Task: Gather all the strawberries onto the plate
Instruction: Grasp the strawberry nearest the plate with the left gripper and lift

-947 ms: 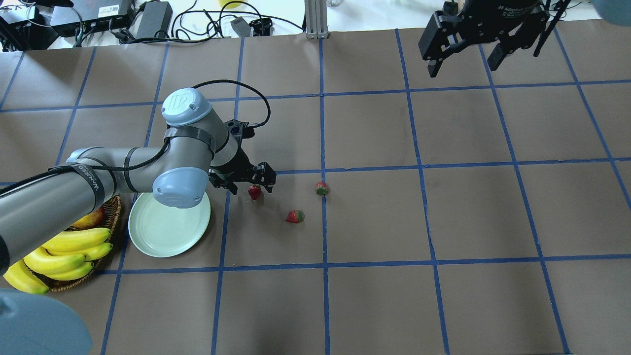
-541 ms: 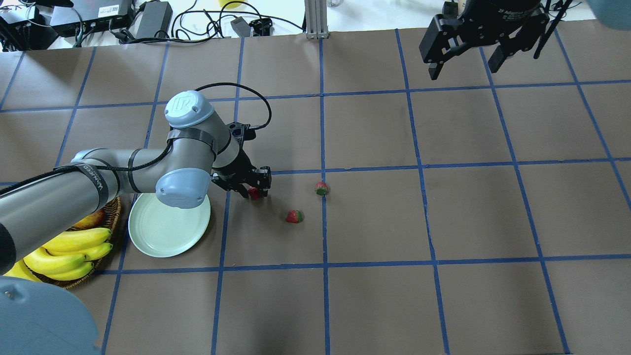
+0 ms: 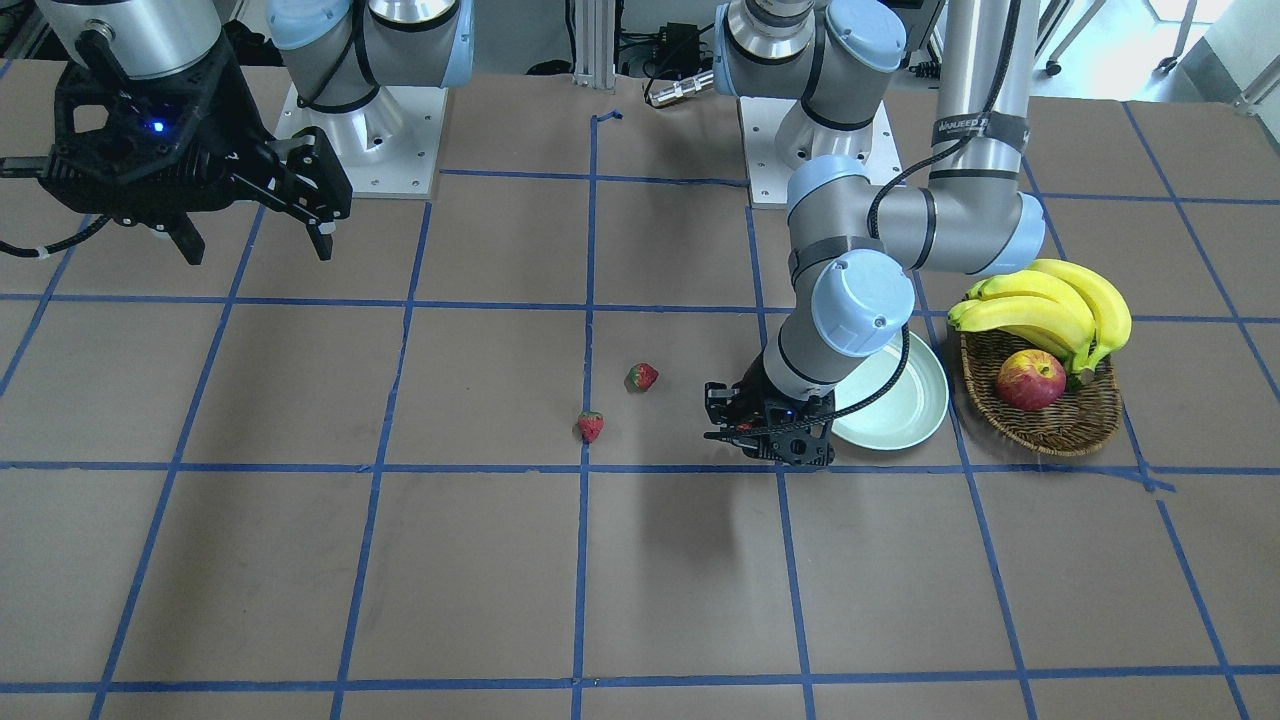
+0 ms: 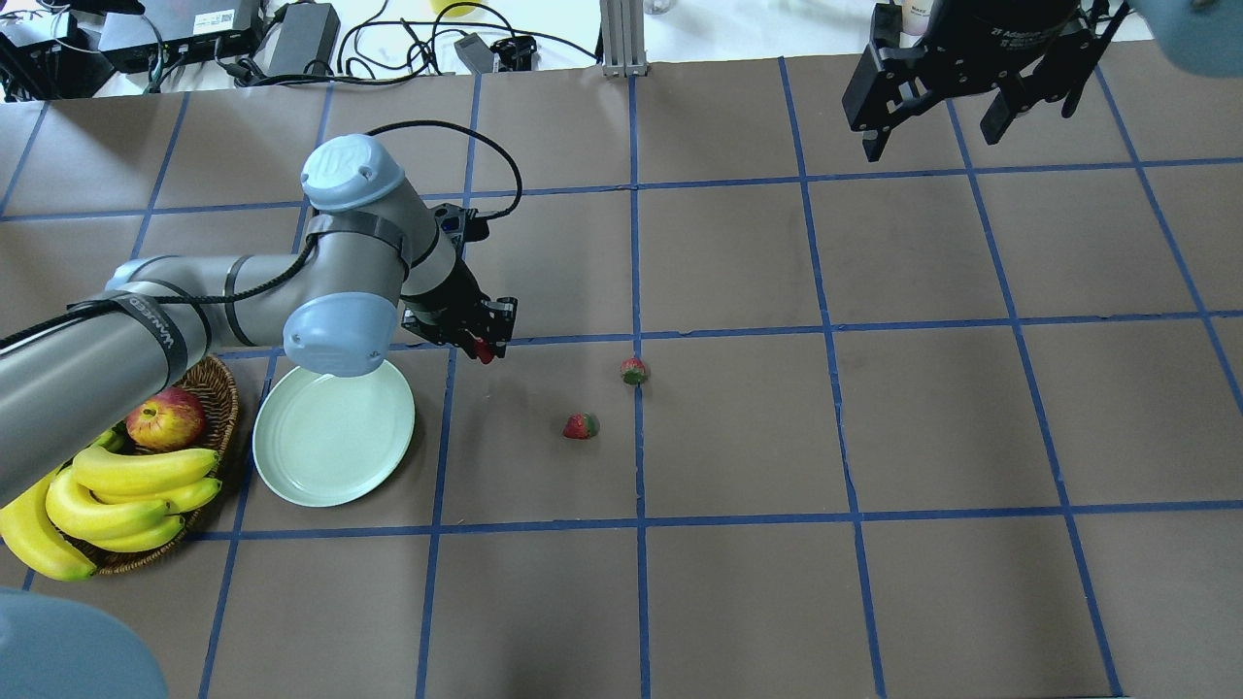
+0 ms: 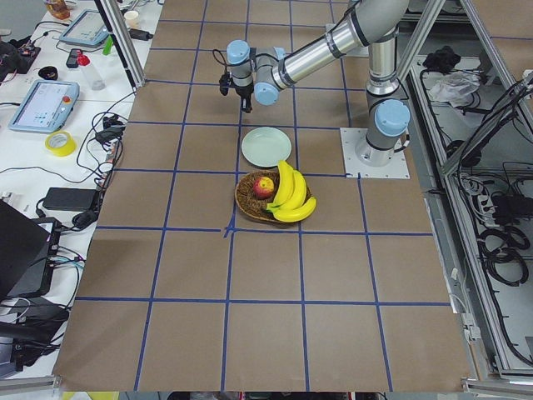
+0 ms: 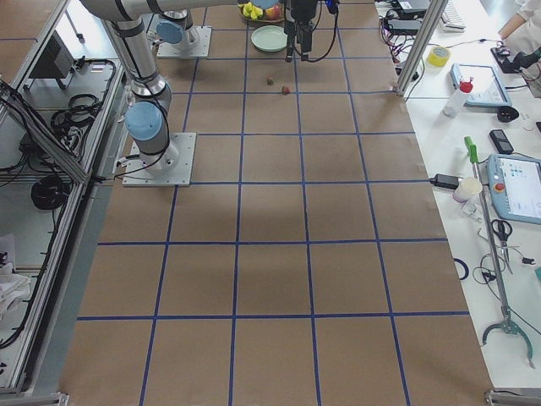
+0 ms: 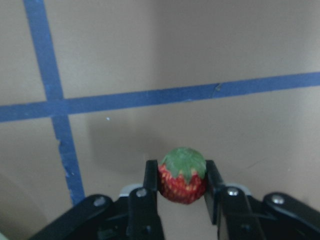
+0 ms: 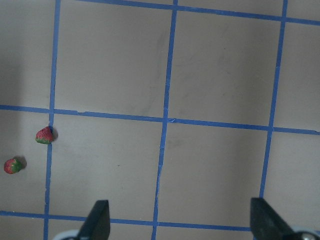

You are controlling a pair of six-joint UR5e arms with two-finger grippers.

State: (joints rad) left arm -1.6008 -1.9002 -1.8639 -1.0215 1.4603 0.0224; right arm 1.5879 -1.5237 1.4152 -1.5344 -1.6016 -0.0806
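My left gripper [image 4: 483,347] is shut on a red strawberry [image 7: 182,175] with a green cap, lifted just above the table, right of the plate. The pale mint-green plate [image 4: 333,433] holds nothing and lies beside the basket. Two more strawberries lie on the brown table: one [image 4: 580,426] nearer the front and one [image 4: 633,371] on a blue tape line; they also show as strawberry [image 3: 590,426] and strawberry [image 3: 641,377] in the front-facing view. My right gripper [image 4: 944,115] hangs open high over the far right of the table, holding nothing.
A wicker basket [image 4: 218,383] with a bunch of bananas [image 4: 107,485] and a red-yellow apple [image 4: 165,417] stands left of the plate. Blue tape lines grid the brown table cover. Cables and power bricks [image 4: 301,39] lie beyond the far edge.
My left gripper closed on the nearest strawberry and lifted it, drawing back toward the far left. The right gripper drifted slightly right.
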